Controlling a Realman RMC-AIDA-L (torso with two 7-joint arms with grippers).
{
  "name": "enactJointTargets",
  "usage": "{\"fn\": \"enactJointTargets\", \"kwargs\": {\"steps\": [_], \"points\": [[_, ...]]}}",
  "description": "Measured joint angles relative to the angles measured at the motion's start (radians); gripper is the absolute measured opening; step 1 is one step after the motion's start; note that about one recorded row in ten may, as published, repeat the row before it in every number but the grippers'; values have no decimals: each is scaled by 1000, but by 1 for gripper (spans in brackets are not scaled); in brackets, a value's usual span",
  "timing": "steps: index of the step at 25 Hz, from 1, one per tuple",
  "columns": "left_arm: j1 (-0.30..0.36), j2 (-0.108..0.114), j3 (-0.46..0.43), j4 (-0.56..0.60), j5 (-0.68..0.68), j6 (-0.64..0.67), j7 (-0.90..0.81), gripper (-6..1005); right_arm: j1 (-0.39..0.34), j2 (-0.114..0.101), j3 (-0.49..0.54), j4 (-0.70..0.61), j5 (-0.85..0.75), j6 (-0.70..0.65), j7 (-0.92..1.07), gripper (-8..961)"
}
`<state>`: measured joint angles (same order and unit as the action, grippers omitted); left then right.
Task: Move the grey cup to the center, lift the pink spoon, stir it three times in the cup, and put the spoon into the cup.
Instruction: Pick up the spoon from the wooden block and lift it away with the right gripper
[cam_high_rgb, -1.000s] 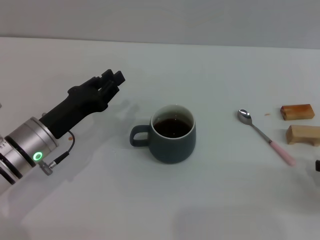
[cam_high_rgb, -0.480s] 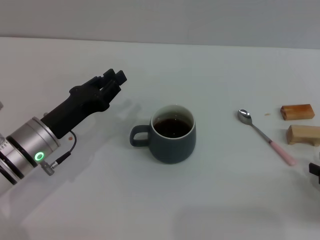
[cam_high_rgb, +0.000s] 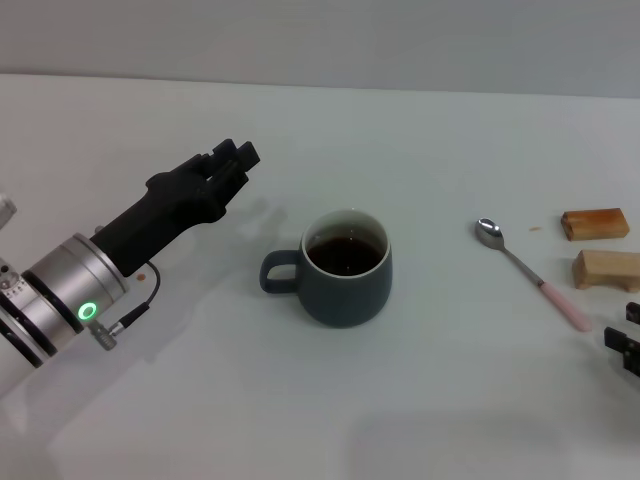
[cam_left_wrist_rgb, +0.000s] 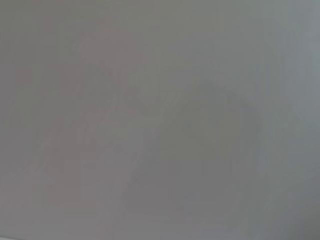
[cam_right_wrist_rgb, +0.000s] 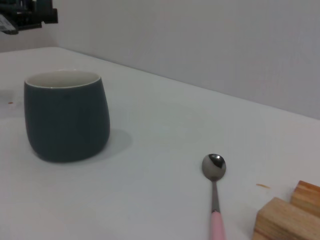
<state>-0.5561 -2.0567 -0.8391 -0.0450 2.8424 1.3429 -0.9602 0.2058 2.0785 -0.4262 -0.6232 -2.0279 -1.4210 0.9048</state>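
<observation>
Rounded matte grey cup (cam_high_rgb: 347, 268), loop handle facing the left end effector (cam_high_rgb: 232, 160), whose finger state I can't tell; slim pink spoon (cam_high_rgb: 530, 272) lies diagonally, shiny bowl away from the robot.

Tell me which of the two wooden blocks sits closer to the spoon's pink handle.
The paler wooden block, the one nearer the robot. The pink spoon has its handle end just beside it; the darker, orange-brown block lies farther back.

Grey cup (cam_high_rgb: 346, 268) mid-table, pink spoon (cam_high_rgb: 532, 274) well right, blocks (cam_high_rgb: 600, 246) beyond.
</observation>
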Motion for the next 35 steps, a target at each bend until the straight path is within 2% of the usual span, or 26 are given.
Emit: {"fn": "enactJointTargets", "kwargs": {"steps": [35], "points": [[5, 2, 11, -11, 0, -19, -15, 321, 56, -1, 12, 94, 26, 51, -28, 356]]}}
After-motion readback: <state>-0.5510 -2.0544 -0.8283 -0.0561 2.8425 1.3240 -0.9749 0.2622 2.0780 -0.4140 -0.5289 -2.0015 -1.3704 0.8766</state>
